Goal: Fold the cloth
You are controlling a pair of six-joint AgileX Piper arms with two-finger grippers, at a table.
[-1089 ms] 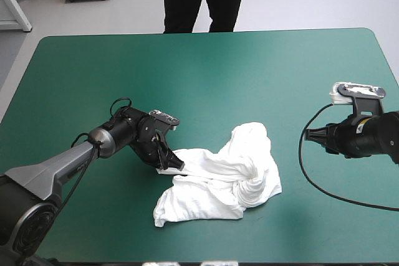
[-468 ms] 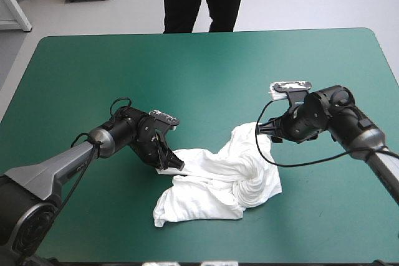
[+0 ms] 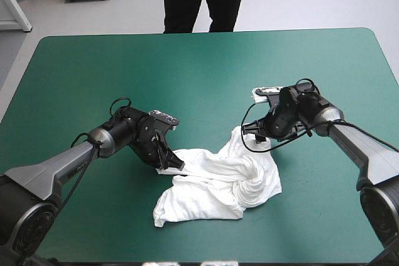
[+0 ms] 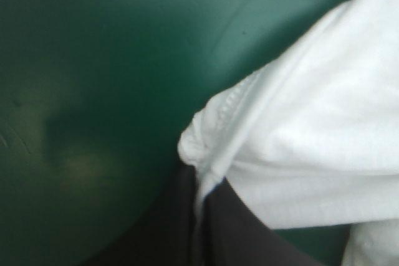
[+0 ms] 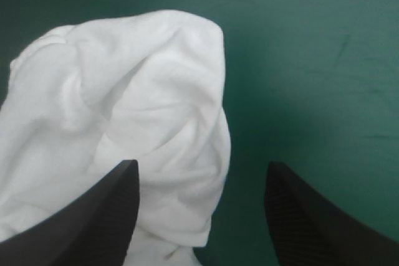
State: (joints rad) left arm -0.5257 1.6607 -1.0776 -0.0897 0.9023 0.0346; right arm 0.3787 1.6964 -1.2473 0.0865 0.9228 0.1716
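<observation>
The white T-shirt (image 3: 218, 182) lies as a crumpled heap on the teal-green table, right of the middle and toward the front. My left gripper (image 3: 169, 165) is at the heap's left end, shut on a hemmed edge of the T-shirt (image 4: 249, 135), which bunches between the black fingers (image 4: 218, 228). My right gripper (image 3: 257, 136) hovers at the heap's far right end, open, its fingers (image 5: 100, 216) standing apart on either side of a raised fold of the T-shirt (image 5: 143, 110).
Bare teal-green cover (image 3: 187, 73) stretches behind and to the left of the heap. The table's front edge runs close below the shirt.
My right arm has swung in from the table's right side to the heap's far right end. The left gripper and the shirt have stayed put.
</observation>
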